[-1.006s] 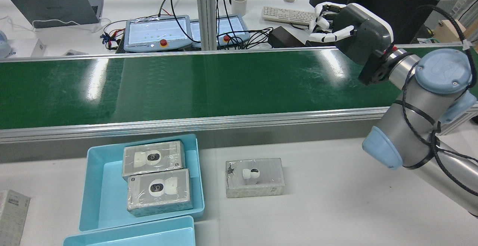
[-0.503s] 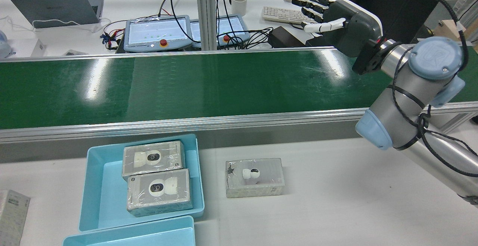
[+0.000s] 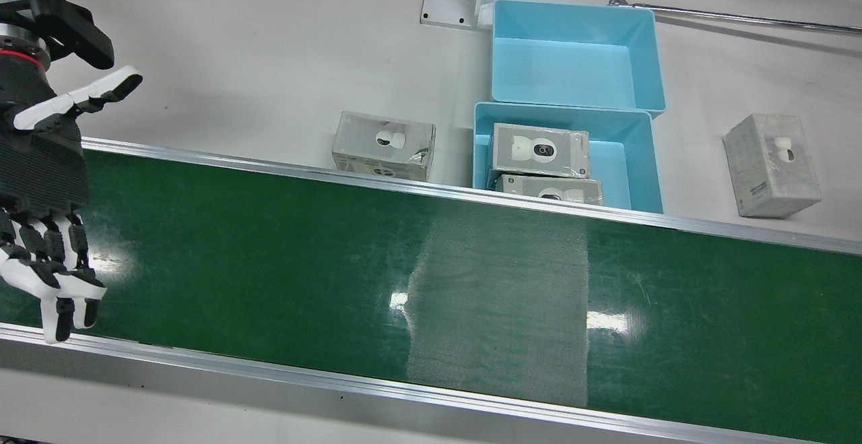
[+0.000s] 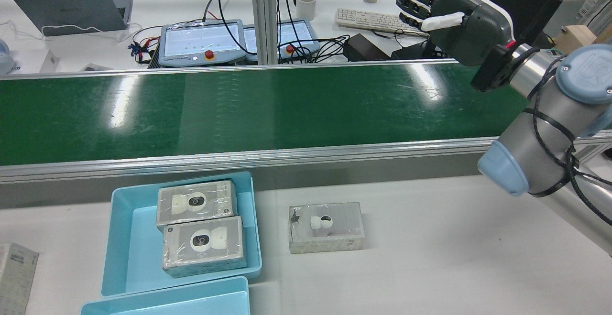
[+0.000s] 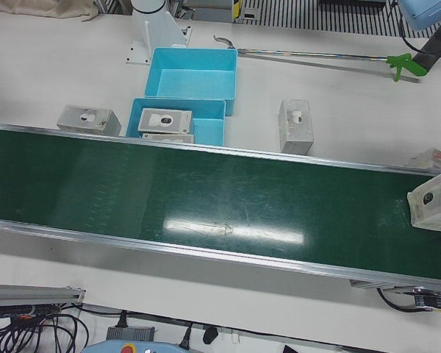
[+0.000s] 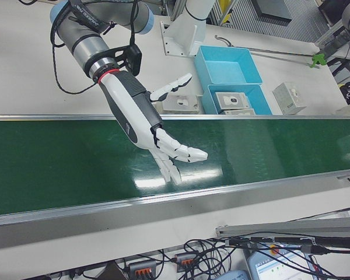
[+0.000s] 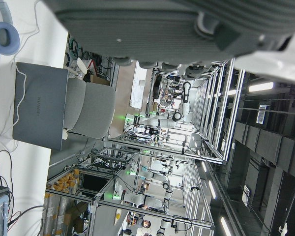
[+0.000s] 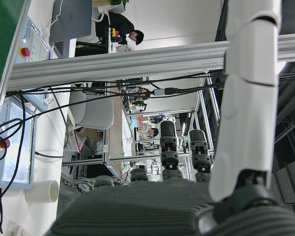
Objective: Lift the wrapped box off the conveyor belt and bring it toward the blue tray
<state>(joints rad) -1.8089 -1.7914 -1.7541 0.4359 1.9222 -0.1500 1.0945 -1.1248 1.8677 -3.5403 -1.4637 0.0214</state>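
A wrapped box (image 5: 434, 200) rides the green conveyor belt (image 5: 206, 198) at the far right edge of the left-front view; no other view shows it. My right hand (image 4: 449, 14) hovers open over the other end of the belt (image 3: 337, 255), fingers spread, holding nothing; it also shows as the right hand (image 3: 44, 181) and right hand (image 6: 146, 122). The blue tray (image 4: 119, 238) beside the belt holds two wrapped boxes (image 4: 197, 203). My left hand (image 7: 187, 29) shows only its palm and finger bases, with nothing in it.
A second, empty blue tray (image 3: 572, 60) sits behind the first. One wrapped box (image 4: 326, 227) lies on the white table beside the tray, another box (image 3: 772, 164) further along. A long grabber tool (image 5: 404, 65) lies at the table's back. Monitors, keyboard and laptop stand beyond the belt.
My right hand has uncurled its fingers and risen, drifting a little to the right above the belt's end. The boxes and trays on the table have not moved.
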